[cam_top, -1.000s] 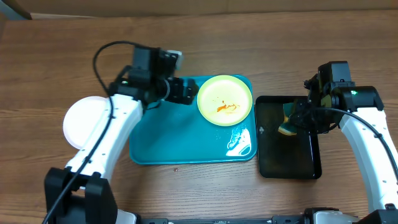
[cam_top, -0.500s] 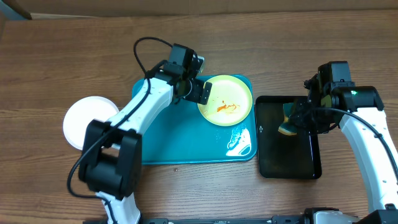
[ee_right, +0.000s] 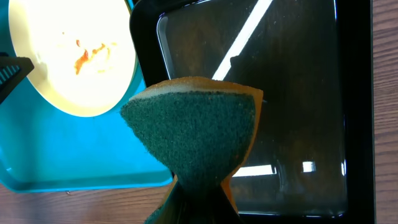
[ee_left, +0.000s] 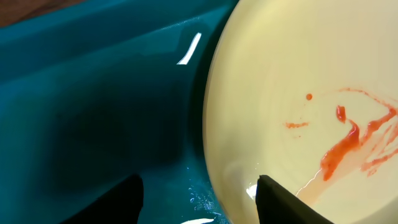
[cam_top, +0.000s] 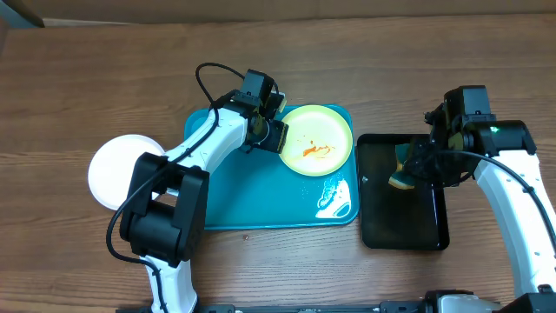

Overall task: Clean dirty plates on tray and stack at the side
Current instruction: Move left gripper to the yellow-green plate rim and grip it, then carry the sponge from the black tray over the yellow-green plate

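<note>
The pale yellow-green plate (cam_top: 314,139) with orange-red smears lies in the far right corner of the teal tray (cam_top: 226,204). My left gripper (cam_top: 276,130) is open at the plate's left rim. In the left wrist view the plate (ee_left: 292,81) fills the right side; one finger (ee_left: 121,202) is over the tray (ee_left: 93,93) and the other over the plate. A white plate (cam_top: 120,169) lies on the table left of the tray; I cannot tell if another lies under it. My right gripper (cam_top: 408,167) is shut on a green-and-orange sponge (ee_right: 193,124).
A smaller black tray (cam_top: 404,222) with a wet bottom lies right of the teal tray, under the sponge. A wet foamy patch (cam_top: 334,198) sits in the teal tray's near right corner. Wooden table all around.
My left gripper has moved down to the left rim of the yellow-green plate. The right arm and sponge have not moved.
</note>
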Robot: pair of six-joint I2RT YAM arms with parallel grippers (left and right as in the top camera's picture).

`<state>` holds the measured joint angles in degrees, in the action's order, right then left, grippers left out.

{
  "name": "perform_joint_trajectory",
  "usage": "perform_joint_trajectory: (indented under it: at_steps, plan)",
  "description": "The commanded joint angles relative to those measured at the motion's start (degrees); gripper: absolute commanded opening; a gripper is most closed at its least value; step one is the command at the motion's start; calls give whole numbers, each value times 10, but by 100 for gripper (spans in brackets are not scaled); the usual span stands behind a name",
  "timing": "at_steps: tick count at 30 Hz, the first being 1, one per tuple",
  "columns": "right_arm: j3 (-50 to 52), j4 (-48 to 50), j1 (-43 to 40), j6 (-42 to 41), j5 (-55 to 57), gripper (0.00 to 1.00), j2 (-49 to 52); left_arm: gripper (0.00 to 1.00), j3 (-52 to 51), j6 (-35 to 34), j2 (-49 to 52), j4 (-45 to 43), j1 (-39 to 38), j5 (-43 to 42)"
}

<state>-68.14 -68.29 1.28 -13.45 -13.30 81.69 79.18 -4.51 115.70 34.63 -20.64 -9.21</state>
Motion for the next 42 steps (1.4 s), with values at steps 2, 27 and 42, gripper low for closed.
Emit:
perform_joint_trajectory:
  at_steps: [2, 27, 42]
  plan:
    - [0, 0, 3, 4, -3, 4, -5, 54, -5, -9, 11, -3, -3, -7]
    - [0, -4, 3, 4, -3, 4, -5, 44, -8, -33, 12, -14, -29, 37]
    - [0, -5, 3, 4, -3, 4, -5, 38, -22, -32, 12, -23, -31, 39]
